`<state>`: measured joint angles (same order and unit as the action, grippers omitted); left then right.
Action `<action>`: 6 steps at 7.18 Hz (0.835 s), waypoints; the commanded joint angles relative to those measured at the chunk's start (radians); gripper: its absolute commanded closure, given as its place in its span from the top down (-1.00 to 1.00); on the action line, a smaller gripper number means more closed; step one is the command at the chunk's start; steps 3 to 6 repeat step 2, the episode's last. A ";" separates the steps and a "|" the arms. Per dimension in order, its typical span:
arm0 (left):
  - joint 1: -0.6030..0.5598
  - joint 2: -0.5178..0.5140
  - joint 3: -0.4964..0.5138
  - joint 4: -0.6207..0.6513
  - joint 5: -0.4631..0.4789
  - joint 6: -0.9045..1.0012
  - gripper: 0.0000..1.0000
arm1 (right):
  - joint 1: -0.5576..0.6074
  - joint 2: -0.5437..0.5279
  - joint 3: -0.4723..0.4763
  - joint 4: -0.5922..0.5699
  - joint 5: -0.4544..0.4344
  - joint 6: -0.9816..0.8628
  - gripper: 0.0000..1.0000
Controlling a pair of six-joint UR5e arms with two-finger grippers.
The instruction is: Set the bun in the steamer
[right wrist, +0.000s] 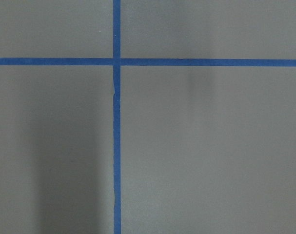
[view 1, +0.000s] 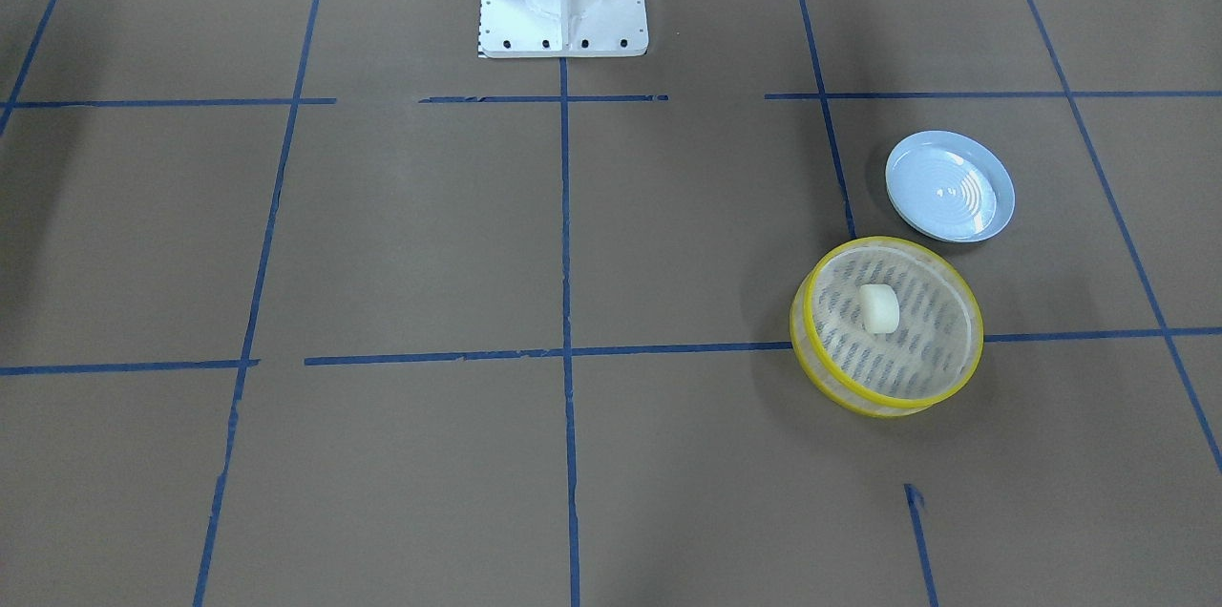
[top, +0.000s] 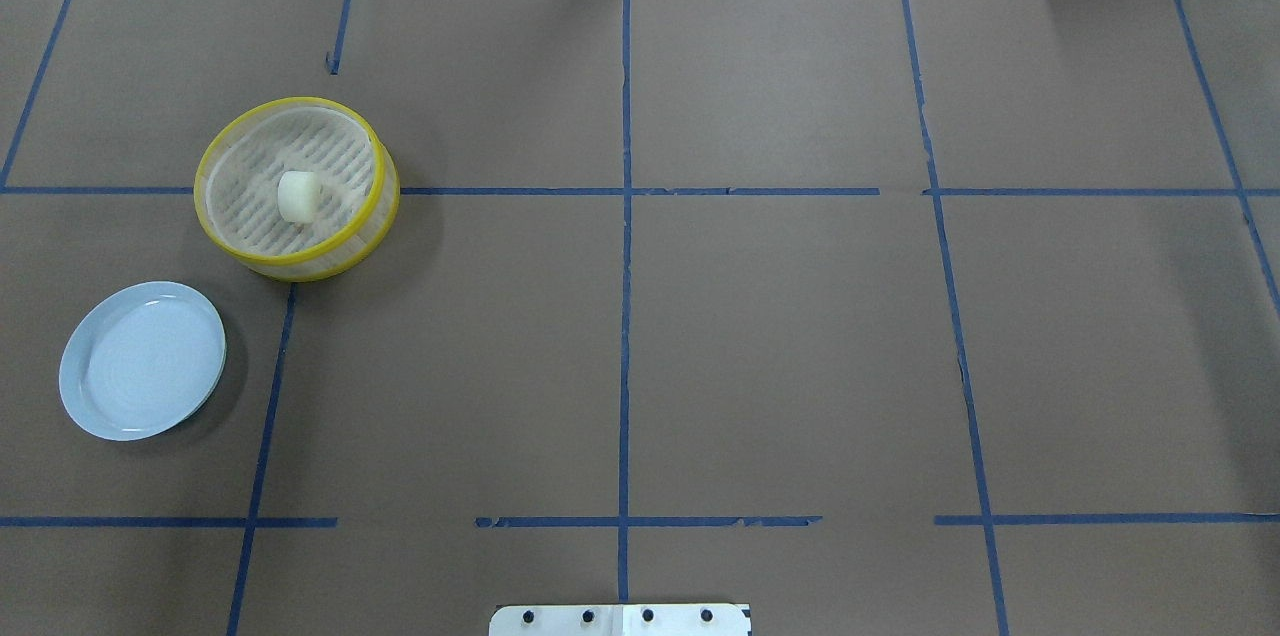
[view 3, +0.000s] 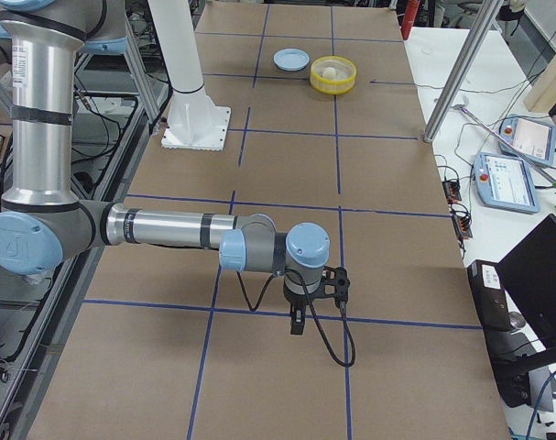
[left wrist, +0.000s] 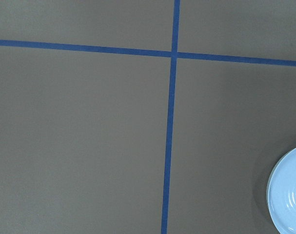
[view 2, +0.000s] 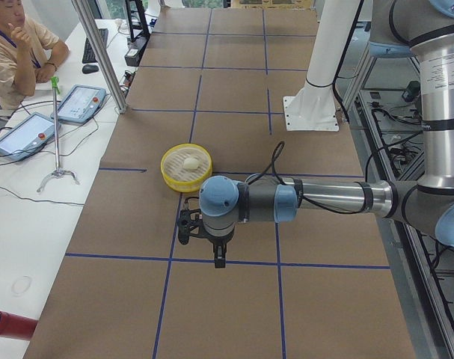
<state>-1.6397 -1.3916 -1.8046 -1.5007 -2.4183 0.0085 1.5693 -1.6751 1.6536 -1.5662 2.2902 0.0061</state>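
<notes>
I only get the left gripper (view 2: 221, 260) in the side view from the table's left end. It hangs fingers-down off the left arm (view 2: 324, 198), clear of the table (view 2: 234, 314), and I cannot tell from there whether its fingers are spread or pressed together. Nothing shows between them. Its wrist camera looks at brown paper, a crossing of blue tape lines (left wrist: 173, 53), and the edge of the light-blue plate (left wrist: 291, 195) in the lower right corner.

Out from that gripper, farther from the side camera and toward the operators' edge, sits the steamer (view 2: 183, 179). The bun (view 2: 191, 162) lies inside on the slotted floor, roughly central and apart from the yellow rim all round. The overhead view confirms it: bun (top: 298, 196) in the steamer (top: 340, 166), with the plate (top: 140, 361) near the basket but not touching it, on the robot's side.

The right gripper (view 3: 296, 328) shows only in the view from the table's right end. It also points down above the paper, and I cannot tell its finger state. Its wrist camera sees just paper and a tape cross (right wrist: 116, 62). From it, the steamer (view 3: 333, 84) and bun (view 3: 331, 69) are well apart, at the table's far end, beside the plate (view 3: 290, 60).
</notes>
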 commanded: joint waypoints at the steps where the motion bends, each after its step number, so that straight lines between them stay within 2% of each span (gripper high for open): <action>1: 0.000 -0.007 -0.004 -0.001 -0.004 -0.001 1.00 | 0.000 0.000 0.000 0.000 0.000 0.000 1.00; 6: 0.000 -0.009 -0.002 -0.001 -0.004 -0.001 1.00 | 0.000 0.000 0.000 0.000 0.000 0.000 1.00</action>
